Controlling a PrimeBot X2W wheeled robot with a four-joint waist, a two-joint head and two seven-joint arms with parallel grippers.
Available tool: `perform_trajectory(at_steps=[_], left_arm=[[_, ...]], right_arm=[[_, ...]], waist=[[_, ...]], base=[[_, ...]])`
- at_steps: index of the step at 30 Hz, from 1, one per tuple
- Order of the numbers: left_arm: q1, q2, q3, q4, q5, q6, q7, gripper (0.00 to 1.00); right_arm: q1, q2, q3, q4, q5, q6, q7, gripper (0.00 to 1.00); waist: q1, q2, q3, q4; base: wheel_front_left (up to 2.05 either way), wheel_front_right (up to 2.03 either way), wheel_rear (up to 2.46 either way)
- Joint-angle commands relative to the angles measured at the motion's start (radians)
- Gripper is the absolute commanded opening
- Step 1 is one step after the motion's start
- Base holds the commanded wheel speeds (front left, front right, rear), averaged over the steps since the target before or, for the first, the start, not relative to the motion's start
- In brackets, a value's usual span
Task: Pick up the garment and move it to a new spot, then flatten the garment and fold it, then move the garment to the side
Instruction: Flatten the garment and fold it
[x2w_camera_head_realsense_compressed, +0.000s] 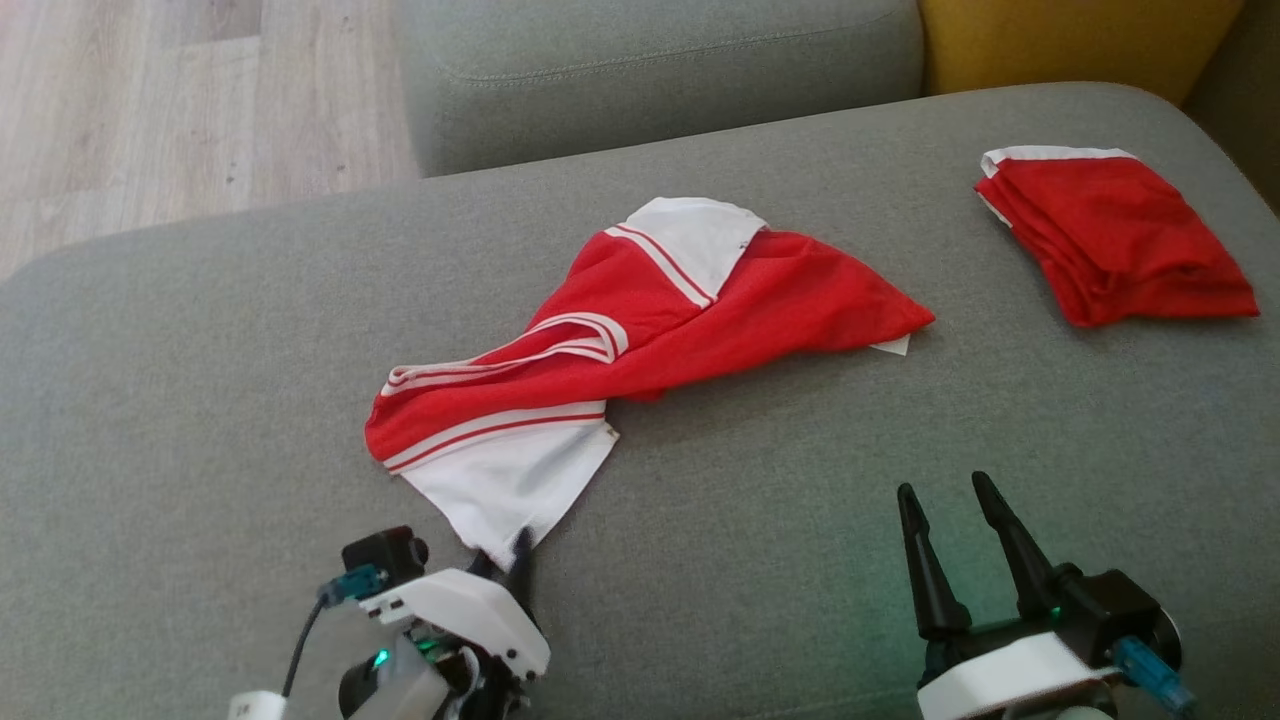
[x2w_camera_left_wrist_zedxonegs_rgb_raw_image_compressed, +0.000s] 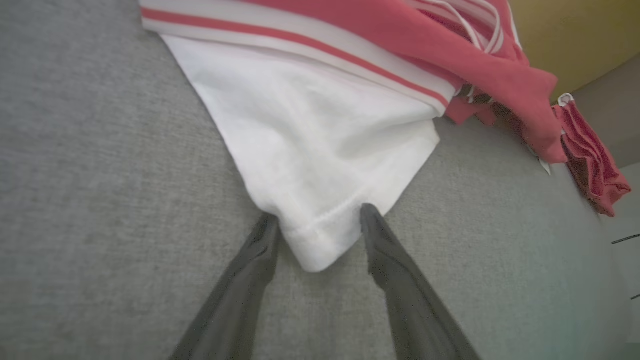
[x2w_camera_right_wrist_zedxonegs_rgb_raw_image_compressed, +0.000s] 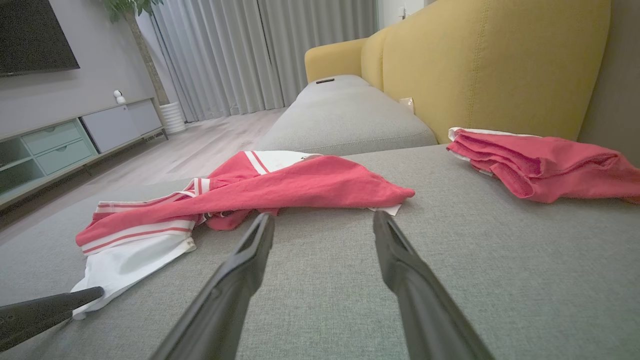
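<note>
Red-and-white garment (x2w_camera_head_realsense_compressed: 640, 330) crumpled on grey sofa cushion (x2w_camera_head_realsense_compressed: 200, 400); left gripper (x2w_camera_left_wrist_zedxonegs_rgb_raw_image_compressed: 318, 212) jaws apart astride white sleeve corner (x2w_camera_left_wrist_zedxonegs_rgb_raw_image_compressed: 320, 250); right gripper (x2w_camera_head_realsense_compressed: 944, 485) spread wide, empty; folded red cloth (x2w_camera_head_realsense_compressed: 1110, 235) far right.

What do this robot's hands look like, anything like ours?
Not really. The left gripper and right gripper each carry two long, tapering dark fingers on a black block with a white shell. A teal plug sits beside each, and green light glows within.
</note>
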Motion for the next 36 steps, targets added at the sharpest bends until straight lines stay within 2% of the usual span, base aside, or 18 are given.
perform_trajectory(at_steps=[1, 6, 13, 19, 25, 31, 36], left_arm=[[-0.036, 0.008, 0.024, 0.001, -0.010, 0.007, -0.004, 0.00], [-0.006, 0.008, 0.119, -0.063, 0.002, -0.028, -0.005, 0.00], [0.167, 0.031, 0.433, -0.298, 0.103, -0.079, -0.005, 0.00], [0.258, 0.073, 0.562, -0.426, 0.172, -0.081, -0.005, 0.00], [0.254, 0.093, 0.596, -0.488, 0.192, -0.084, -0.005, 0.00], [0.234, 0.076, 0.587, -0.517, 0.204, -0.085, -0.005, 0.00], [0.227, 0.064, 0.569, -0.528, 0.215, -0.086, -0.005, 0.00]], right_arm=[[-0.056, -0.010, 0.022, -0.036, -0.010, 0.007, -0.006, 1.00], [-0.049, -0.011, 0.007, -0.043, -0.014, 0.007, -0.006, 1.00], [-0.040, -0.011, -0.015, -0.045, -0.004, 0.007, -0.006, 1.00], [-0.055, -0.017, -0.016, -0.032, 0.006, 0.007, -0.006, 1.00], [-0.081, -0.023, -0.001, 0.064, 0.026, 0.007, -0.006, 1.00], [-0.125, -0.013, -0.043, 0.219, 0.031, 0.007, 0.027, 1.00], [-0.173, -0.005, -0.060, 0.285, 0.037, 0.007, 0.030, 1.00]], waist=[[0.0000, 0.0000, 0.001, 0.005], [0.0000, 0.0000, -0.003, 0.031], [0.0000, 0.0000, -0.001, 0.111], [0.0000, 0.0000, 0.021, 0.160], [0.0000, 0.0000, 0.060, 0.204], [0.0000, 0.0000, 0.083, 0.224], [0.0000, 0.0000, 0.092, 0.231]], base=[[0.00, 0.00, 0.00], [0.00, 0.00, 0.00], [0.00, 0.00, 0.00], [0.00, 0.00, 0.00], [0.00, 0.00, 0.00], [0.00, 0.00, 0.00], [0.00, 0.00, 0.00]])
